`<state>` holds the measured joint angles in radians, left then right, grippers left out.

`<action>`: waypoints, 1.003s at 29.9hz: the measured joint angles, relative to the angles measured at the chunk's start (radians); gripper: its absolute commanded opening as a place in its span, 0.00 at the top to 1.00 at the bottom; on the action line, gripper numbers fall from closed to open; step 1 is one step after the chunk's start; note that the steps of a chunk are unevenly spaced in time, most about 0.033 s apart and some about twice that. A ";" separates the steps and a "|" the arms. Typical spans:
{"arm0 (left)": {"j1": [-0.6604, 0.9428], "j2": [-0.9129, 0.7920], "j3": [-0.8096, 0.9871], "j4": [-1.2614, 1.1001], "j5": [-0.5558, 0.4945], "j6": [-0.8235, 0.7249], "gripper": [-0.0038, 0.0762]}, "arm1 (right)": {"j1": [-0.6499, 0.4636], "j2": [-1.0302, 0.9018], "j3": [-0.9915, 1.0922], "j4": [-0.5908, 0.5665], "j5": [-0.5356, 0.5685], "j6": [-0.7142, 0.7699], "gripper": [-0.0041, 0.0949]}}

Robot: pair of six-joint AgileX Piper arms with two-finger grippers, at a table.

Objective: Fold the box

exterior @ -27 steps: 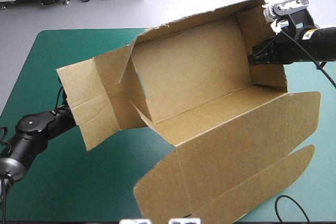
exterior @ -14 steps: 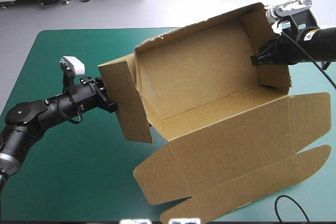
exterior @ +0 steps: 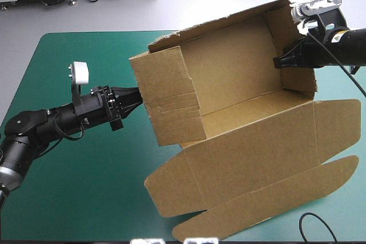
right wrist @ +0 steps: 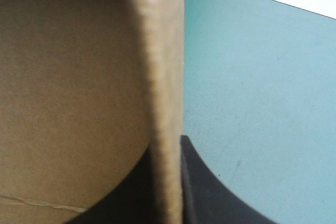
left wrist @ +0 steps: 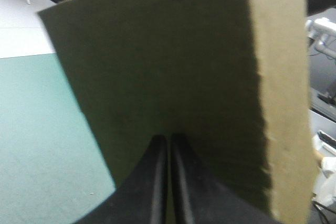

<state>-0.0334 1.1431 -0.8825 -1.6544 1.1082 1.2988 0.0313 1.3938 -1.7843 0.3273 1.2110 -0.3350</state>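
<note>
Teal-green cover [exterior: 86,198] lies over the whole worktop, bare along its left edge and at the near left corner. Over the middle and right half sits the box [exterior: 240,84], an open brown tray tipped up so that its hollow faces the camera, with its back wall reaching past the far edge. Its lid [exterior: 257,164] hangs open in the air, running toward the near right corner.

My left gripper [exterior: 137,96] comes in level from the left. Its black fingers are pressed together into one point, and that point touches the outer face of the left end wall [exterior: 168,98], which stands upright. From my left wrist the tips [left wrist: 169,137] meet against that shadowed board [left wrist: 173,61].

My right gripper [exterior: 278,62] pinches the right end wall [exterior: 294,50] near the far right corner. From that wrist, the wall's cut edge [right wrist: 165,77] runs straight down between my fingers [right wrist: 168,142], one inside the tray and one outside over the cover [right wrist: 262,77].
</note>
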 measured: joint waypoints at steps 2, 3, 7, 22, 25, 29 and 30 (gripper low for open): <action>0.000 0.000 -0.011 -0.003 0.041 -0.001 0.94 | 0.000 0.000 0.000 -0.002 -0.009 0.003 0.98; 0.000 0.000 -0.016 -0.004 0.053 -0.001 0.94 | 0.000 0.000 0.000 -0.003 -0.012 0.003 0.98; 0.000 0.000 -0.029 -0.009 0.075 -0.002 0.93 | 0.000 0.000 0.000 0.004 -0.014 0.006 0.98; 0.000 0.000 -0.080 -0.009 0.087 -0.005 0.50 | 0.000 0.019 0.000 0.034 -0.030 0.011 0.98; 0.000 0.000 -0.095 -0.009 0.089 -0.014 0.46 | 0.000 0.035 0.000 0.044 -0.038 0.011 0.97; 0.000 0.000 -0.100 -0.009 0.085 -0.028 0.43 | 0.000 0.052 0.000 0.054 -0.061 0.012 0.98; 0.000 0.000 -0.100 -0.009 0.075 -0.033 0.41 | 0.000 0.057 0.000 0.054 -0.068 0.012 0.97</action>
<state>-0.0334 1.1431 -0.9826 -1.6638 1.1834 1.2656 0.0313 1.4503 -1.7843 0.3811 1.1432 -0.3234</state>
